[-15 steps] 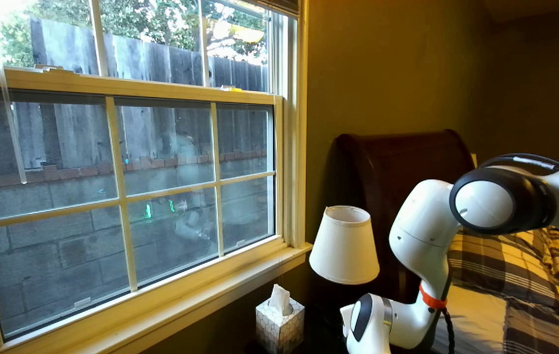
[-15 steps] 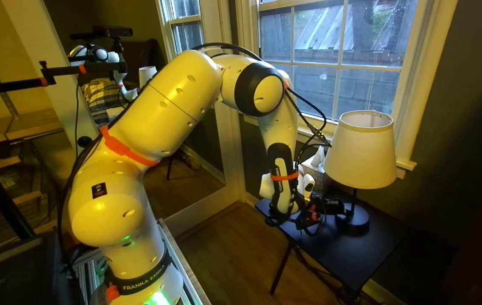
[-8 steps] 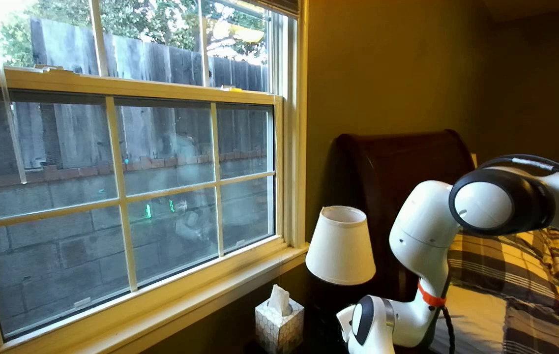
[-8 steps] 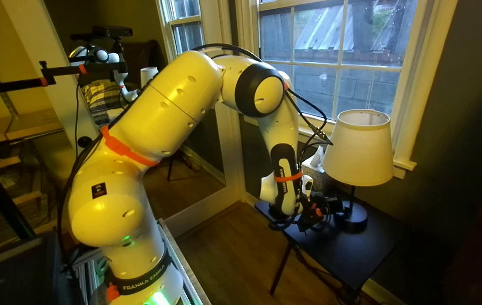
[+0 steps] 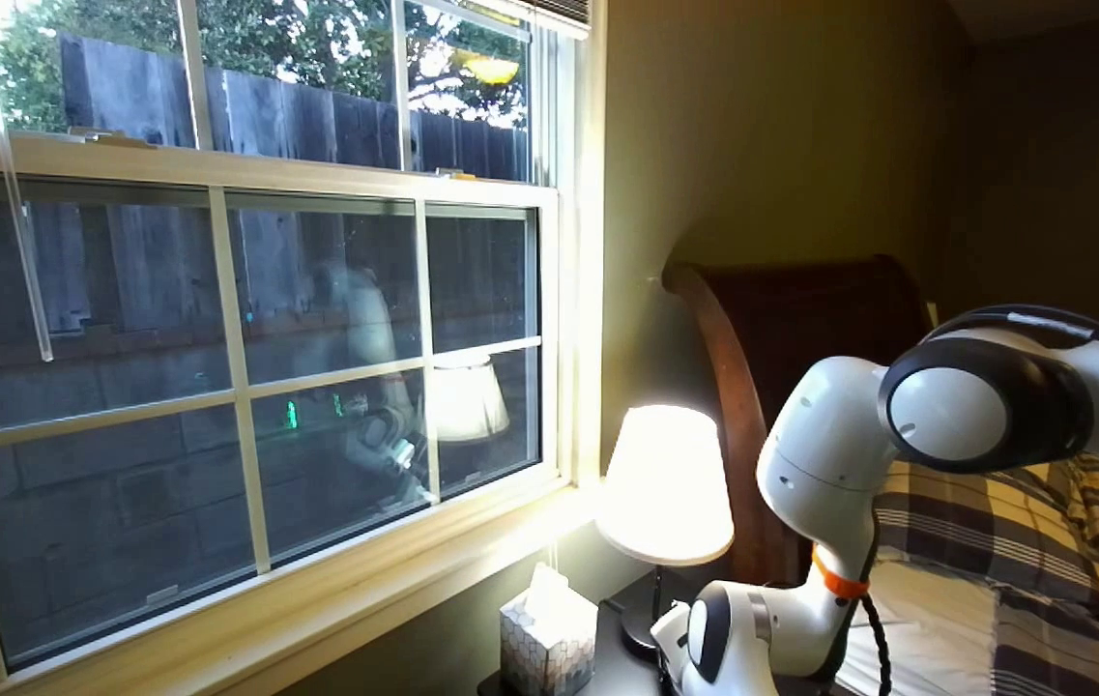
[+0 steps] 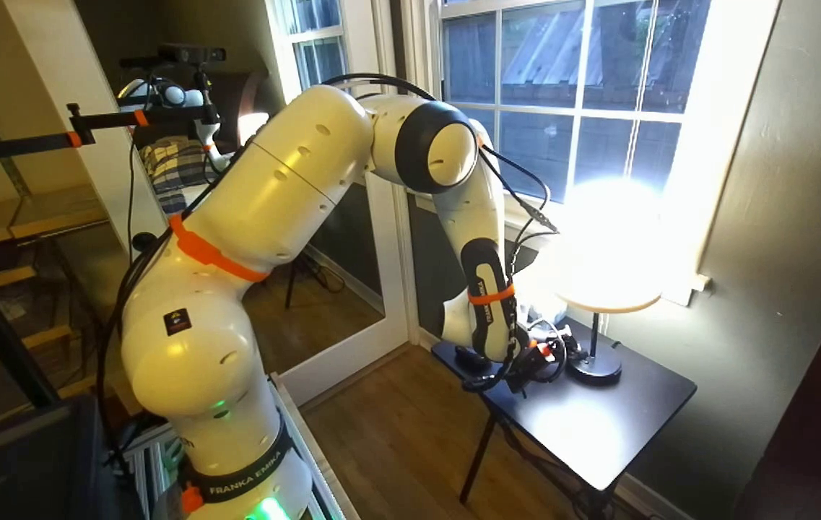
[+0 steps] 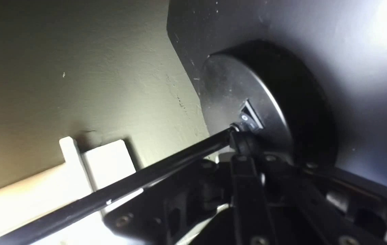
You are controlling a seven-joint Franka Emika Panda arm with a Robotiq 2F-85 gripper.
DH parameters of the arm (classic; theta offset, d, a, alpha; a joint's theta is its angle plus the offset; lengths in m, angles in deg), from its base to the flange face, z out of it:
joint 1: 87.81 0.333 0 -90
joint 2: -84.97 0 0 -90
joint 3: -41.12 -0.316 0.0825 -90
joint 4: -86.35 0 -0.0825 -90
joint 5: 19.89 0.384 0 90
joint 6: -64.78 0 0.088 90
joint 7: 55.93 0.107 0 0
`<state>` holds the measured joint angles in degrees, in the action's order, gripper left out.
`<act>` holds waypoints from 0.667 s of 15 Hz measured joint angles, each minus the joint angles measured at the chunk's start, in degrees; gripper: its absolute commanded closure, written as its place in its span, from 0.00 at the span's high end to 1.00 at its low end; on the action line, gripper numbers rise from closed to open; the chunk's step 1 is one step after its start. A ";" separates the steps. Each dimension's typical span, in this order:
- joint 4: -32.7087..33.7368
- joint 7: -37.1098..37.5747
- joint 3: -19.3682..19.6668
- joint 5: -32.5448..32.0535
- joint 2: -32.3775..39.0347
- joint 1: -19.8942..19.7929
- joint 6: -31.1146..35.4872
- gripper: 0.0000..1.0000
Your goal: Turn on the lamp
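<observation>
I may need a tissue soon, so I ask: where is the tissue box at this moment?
In an exterior view, the tissue box stands at the bottom middle on the dark table, left of the lit lamp and below the windowsill.

One lamp (image 5: pixel 665 483), one tissue box (image 5: pixel 549 648), one table (image 6: pixel 645 404), one arm (image 6: pixel 287 173), one gripper (image 7: pixel 243 141)

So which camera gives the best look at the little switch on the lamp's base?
The wrist view: it shows the switch up close on the round black base. In both exterior views the base looks small and the switch can't be made out.
</observation>
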<state>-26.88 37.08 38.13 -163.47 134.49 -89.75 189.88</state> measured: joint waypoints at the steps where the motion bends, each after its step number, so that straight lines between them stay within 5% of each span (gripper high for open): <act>1: 0.06 -0.28 0.78 0.00 -0.01 0.95 0.38 0.00; 10: 0.15 -2.72 -2.57 0.37 -1.06 -3.07 3.10 0.00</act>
<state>-26.73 34.36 35.56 -163.10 133.43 -92.82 192.98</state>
